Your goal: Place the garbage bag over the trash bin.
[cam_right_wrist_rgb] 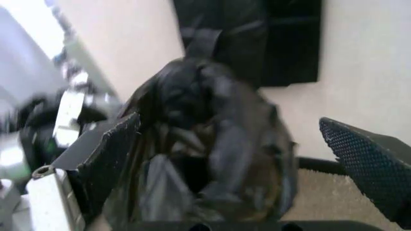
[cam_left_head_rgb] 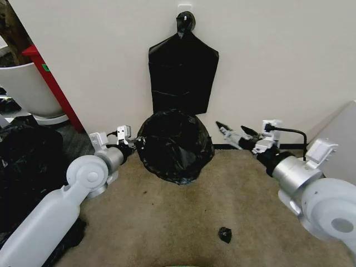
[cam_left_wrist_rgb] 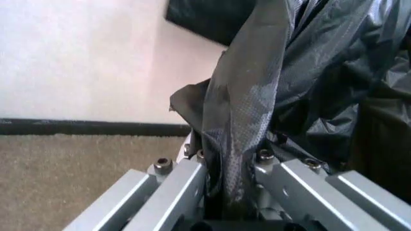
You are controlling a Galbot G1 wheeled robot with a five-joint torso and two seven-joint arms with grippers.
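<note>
1. Pinching a fold of the garbage bag, your left gripper sits at centre-left of the head frame, touching the bag's left edge; in the left wrist view the fingers are closed tight on a strip of the black plastic.
2. Your right gripper hangs at centre-right of the head frame, just beside the bag's right edge but apart from it; jaws spread wide, nothing between them. In the right wrist view its pads frame the bag with a clear gap.
3. The garbage bag stands in the middle of the head frame on the tan carpet, against the wall, mouth open toward you.
4. You cannot tell the trash bin apart under the black plastic.
5. A flat black bag bundle hangs on the wall at top centre, directly above the garbage bag.
6. A small black scrap lies on the carpet at lower centre-right.
</note>
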